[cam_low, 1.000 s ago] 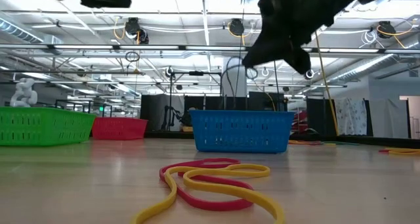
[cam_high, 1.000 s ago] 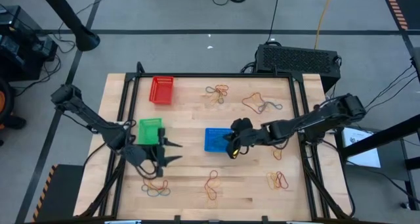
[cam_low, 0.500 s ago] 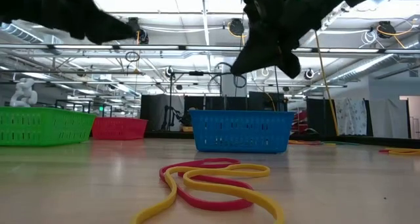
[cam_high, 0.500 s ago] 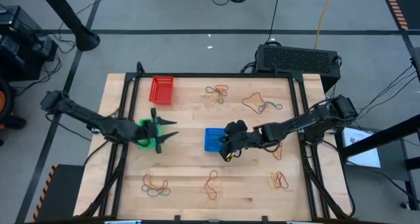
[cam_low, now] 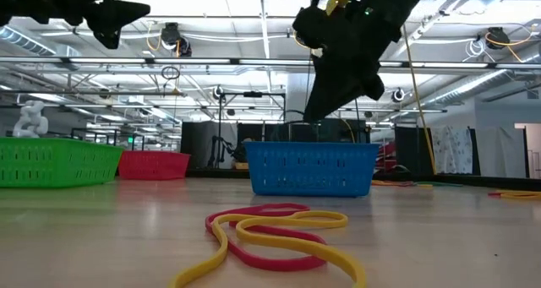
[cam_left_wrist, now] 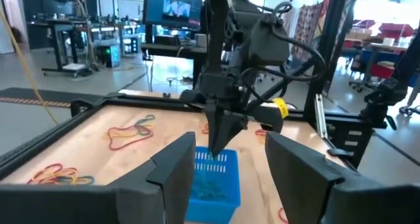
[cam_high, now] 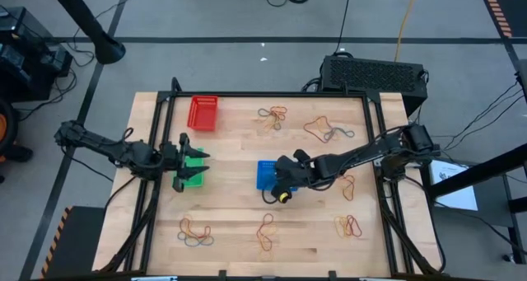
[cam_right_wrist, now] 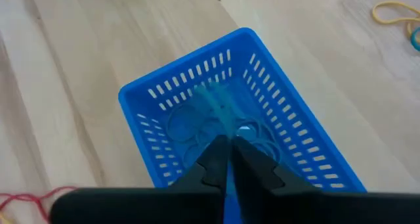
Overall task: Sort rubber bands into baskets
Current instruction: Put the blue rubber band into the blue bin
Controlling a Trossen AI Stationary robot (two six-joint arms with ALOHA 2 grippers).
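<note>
**Helper:** Green first — what is my left hand [cam_high: 188, 163] doing?

**Me:** It hangs over the green basket [cam_high: 193, 158] with its fingers apart. I see nothing in it.

**Helper:** And the right hand [cam_right_wrist: 229, 148]?

**Me:** It sits right over the blue basket [cam_right_wrist: 262, 79]. Its fingers pinch a thin blue band [cam_right_wrist: 216, 109] that hangs down inside. More blue bands lie at the bottom.

**Helper:** How do I do this drop well?

**Me:** I think I should keep it over the middle, open wide, then lift straight up. Other bands [cam_high: 266, 233] wait on the bench [cam_high: 239, 207].
</note>
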